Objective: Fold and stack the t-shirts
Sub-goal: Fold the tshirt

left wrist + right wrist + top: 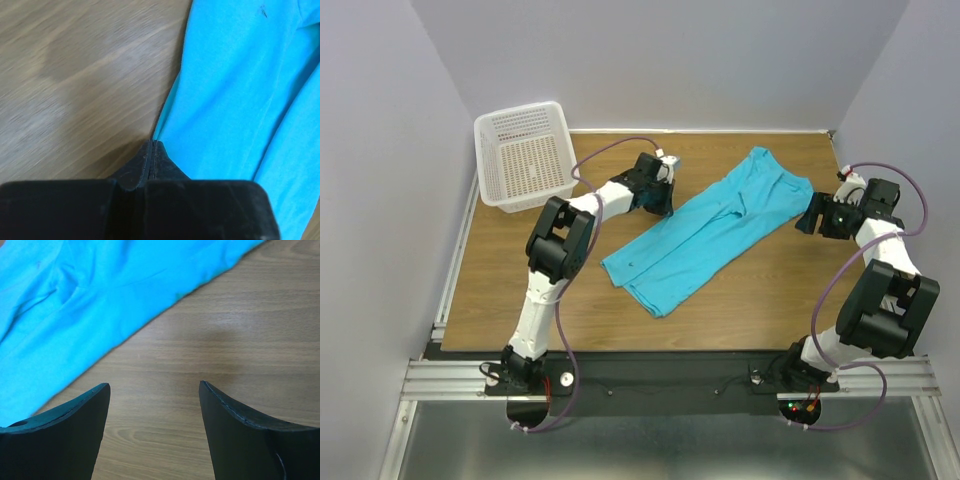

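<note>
Start at your own edge of the table [520, 310], where both arm bases sit at 6 o'clock and nothing lies between them and the cloth. The t-shirt [710, 235] lies flat on the wood in the middle of the table. Its long axis runs from about 7 o'clock, the end nearest you, out to about 1 o'clock. Your left gripper [151, 145] is the one already on it, down at the shirt's long 10 o'clock edge. The jaws are pressed together, and the cloth's border runs right up to their tips. From the left wrist view you cannot tell whether any fabric is actually nipped between them, so judge that before you lift. From those jaws the shirt spreads away toward 1 and 2 o'clock, with bare wood from 9 to 11. Your right gripper [154, 385] sits just off the shirt's 3 o'clock side, toward its far end, with the jaws standing wide apart over bare wood. From it the cloth lies up at 10 to 11 o'clock, and the hem slants past the tip of the left-hand finger. The right arm probably needs a short reach in that direction before a matched pair of grips could carry a fold across the long axis. Farthest out, at 11 o'clock, a white mesh basket [520, 112] stands apart from the shirt. No brand, label or readable writing shows anywhere. A tiny dark mark on the shirt is too small to make out.
</note>
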`<state>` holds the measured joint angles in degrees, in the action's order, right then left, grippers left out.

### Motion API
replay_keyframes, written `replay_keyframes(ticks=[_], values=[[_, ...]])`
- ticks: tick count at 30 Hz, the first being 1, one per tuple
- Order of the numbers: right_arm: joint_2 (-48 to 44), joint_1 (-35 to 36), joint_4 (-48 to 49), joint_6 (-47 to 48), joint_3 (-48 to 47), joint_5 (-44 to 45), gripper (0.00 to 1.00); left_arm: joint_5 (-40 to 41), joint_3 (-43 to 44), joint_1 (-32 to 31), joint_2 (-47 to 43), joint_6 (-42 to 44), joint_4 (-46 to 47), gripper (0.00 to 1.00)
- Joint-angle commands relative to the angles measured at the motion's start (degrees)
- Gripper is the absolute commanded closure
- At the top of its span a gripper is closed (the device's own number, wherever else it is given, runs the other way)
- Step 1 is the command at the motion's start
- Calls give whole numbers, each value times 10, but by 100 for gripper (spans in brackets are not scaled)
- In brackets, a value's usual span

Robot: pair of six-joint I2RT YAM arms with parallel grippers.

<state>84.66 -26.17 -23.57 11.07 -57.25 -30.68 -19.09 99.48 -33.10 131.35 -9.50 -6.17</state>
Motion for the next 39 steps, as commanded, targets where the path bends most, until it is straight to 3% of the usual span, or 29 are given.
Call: replay_keyframes(ticks=[1, 7, 12, 17, 18, 19, 20, 23, 25, 27, 31, 35, 39], values=[[-24, -2, 13, -2, 6, -3, 22, 20, -46, 29, -67, -12, 15, 100], [-18, -2, 12, 4, 7, -22, 22, 41, -144, 66, -130, -38, 42, 100], [9, 12, -34, 45, -7, -109, 22, 63, -220, 78, -173, -47, 44, 100], [22, 124, -73, 115, -10, -152, 22, 74, -259, 85, -208, -57, 49, 100], [23, 142, -76, 132, -11, -162, 22, 74, -264, 85, -228, -59, 54, 95], [24, 161, -85, 171, -15, -180, 22, 74, -271, 86, -241, -60, 59, 83], [26, 182, -92, 198, -20, -185, 22, 72, -283, 85, -257, -60, 80, 61], [31, 280, -116, 316, -32, -188, 20, 69, -291, 85, -322, -63, 99, 38], [39, 355, -132, 418, -40, -185, 20, 78, -290, 85, -368, -63, 101, 28], [48, 437, -154, 513, -49, -155, 19, 98, -293, 88, -414, -61, 102, 28], [90, 581, -170, 591, -80, -76, 20, 154, -321, 103, -495, -67, 93, 27], [130, 703, -165, 603, -109, -43, 23, 186, -397, 134, -591, -110, 77, 25], [155, 779, -154, 596, -118, -19, 29, 218, -456, 161, -689, -127, 63, 25]])
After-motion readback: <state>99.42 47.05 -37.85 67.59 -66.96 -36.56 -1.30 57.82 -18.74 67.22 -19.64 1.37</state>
